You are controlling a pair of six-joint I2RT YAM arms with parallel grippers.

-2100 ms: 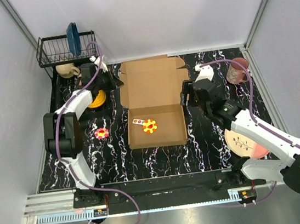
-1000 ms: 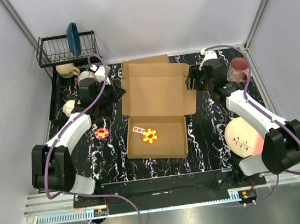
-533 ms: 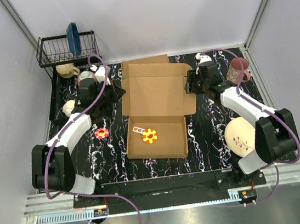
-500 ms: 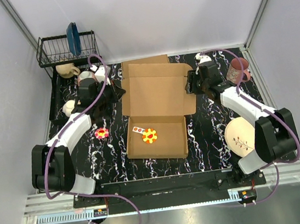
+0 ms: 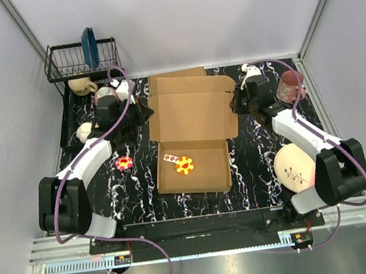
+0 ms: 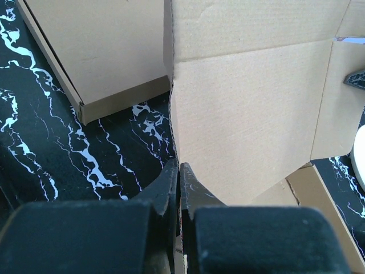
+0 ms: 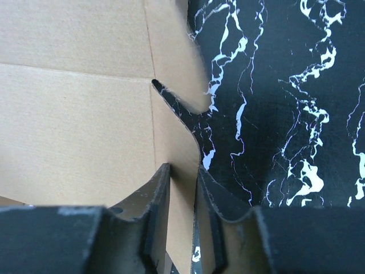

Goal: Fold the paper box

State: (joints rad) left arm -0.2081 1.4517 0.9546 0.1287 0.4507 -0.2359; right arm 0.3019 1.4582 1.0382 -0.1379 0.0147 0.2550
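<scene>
Finish | paper box [image 5: 193,119]: brown corrugated cardboard is showing matt, fine fluting lines ribbing its faces, cut edges looking fibrous | table [image 5: 254,161]: black, white-veined top is looking smooth, marble-like | fingers [image 6: 191,191] of left gripper [image 6: 178,168]: black, is reading matt, tips scuffed pale | rack [image 5: 65,61]: thin black wire is looking like coated metal

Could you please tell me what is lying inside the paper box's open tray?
A yellow-and-red flower toy and a small white tag lie on the paper box floor. The lid leans over its far edge, so anything under there is hidden.
</scene>
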